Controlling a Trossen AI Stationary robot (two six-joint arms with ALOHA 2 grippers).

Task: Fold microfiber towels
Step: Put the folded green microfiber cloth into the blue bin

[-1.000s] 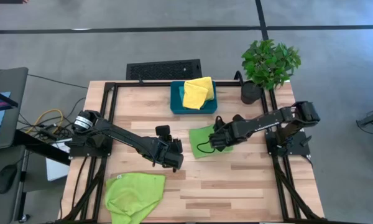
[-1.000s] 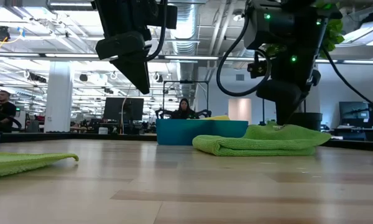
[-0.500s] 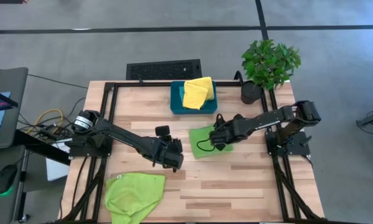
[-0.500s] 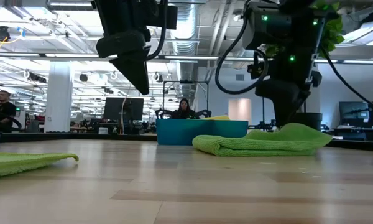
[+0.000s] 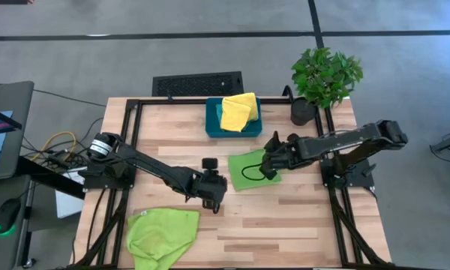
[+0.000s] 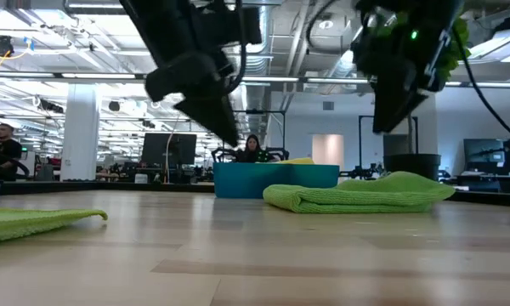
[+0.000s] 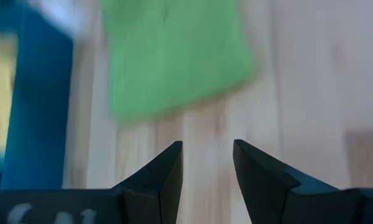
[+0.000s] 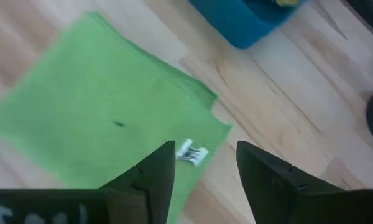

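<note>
Released the folded lime towel (image 5: 253,168) at frame centre on the surface (image 5: 300,225), raised the right tool (image 5: 269,160) clear, fingers parted and empty; left tool (image 5: 212,187) alongside, likewise parted, empty; fold apparently finished.

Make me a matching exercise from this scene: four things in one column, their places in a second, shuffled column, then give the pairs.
Things:
1. yellow microfiber towel
2. folded lime green microfiber towel
3. crumpled lime green microfiber towel
4. potted green plant

Places:
A. near front edge of the wooden table, on the left arm's side
B. far corner, on the right arm's side
C. in the rigid teal rectangular bin
D. table middle, under the right gripper

Pairs: 1-C, 2-D, 3-A, 4-B
</note>
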